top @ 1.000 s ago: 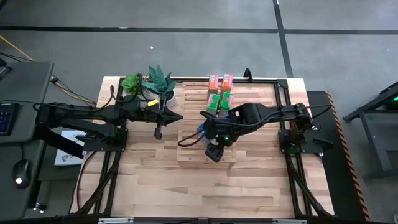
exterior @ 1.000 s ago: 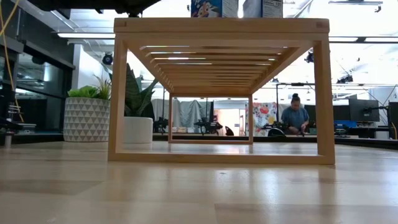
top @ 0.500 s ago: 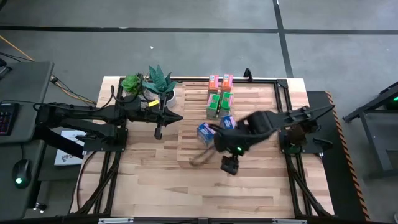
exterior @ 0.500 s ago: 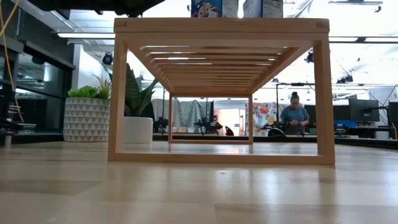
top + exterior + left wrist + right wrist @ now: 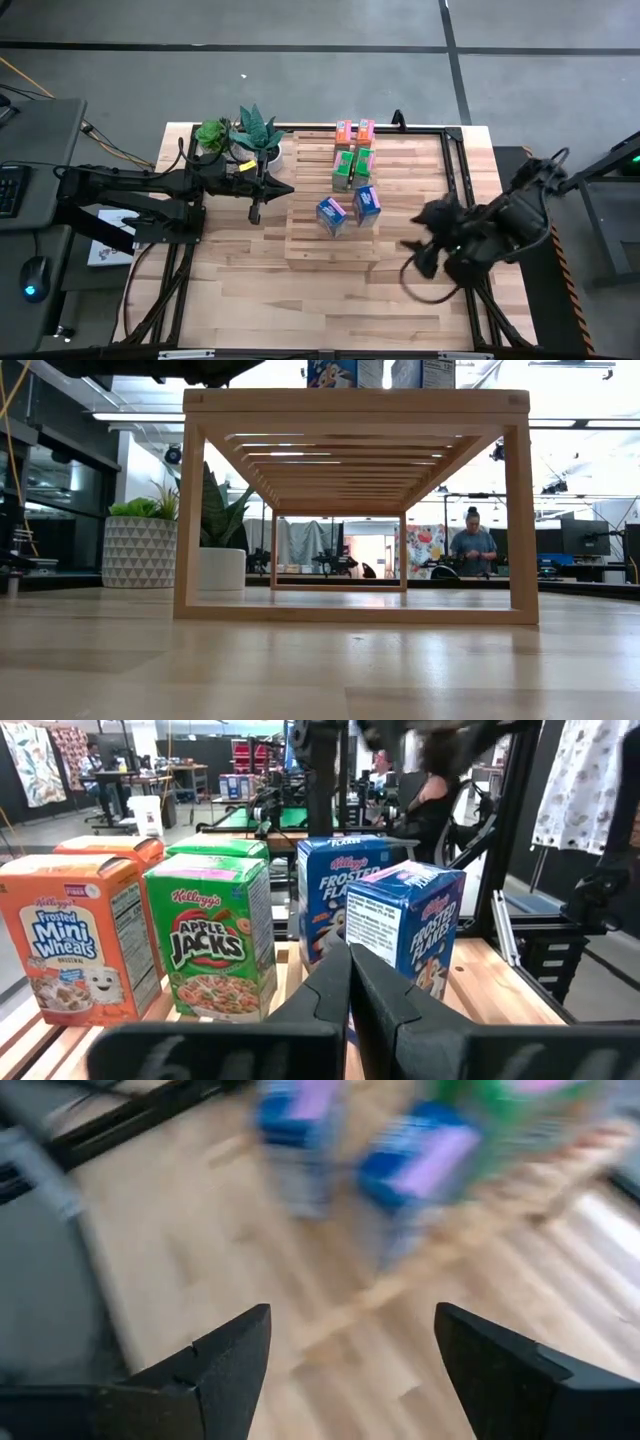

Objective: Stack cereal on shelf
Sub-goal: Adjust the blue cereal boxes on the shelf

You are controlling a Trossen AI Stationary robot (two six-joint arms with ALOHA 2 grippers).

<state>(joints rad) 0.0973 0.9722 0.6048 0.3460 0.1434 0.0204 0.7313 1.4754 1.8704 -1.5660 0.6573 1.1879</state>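
Six cereal boxes [image 5: 352,185] stand upright on the slatted shelf [image 5: 330,252], two blue Frosted Flakes boxes nearest its bare front; right gripper [image 5: 425,258], empty with jaws spread, sits right of them off the shelf, left gripper [image 5: 255,212] clenched empty at the shelf's left.

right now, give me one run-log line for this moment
right end effector: open, empty, off rack | left end effector: shut, beside rack | six small cardboard cereal boxes: on pale slatted wooden rack
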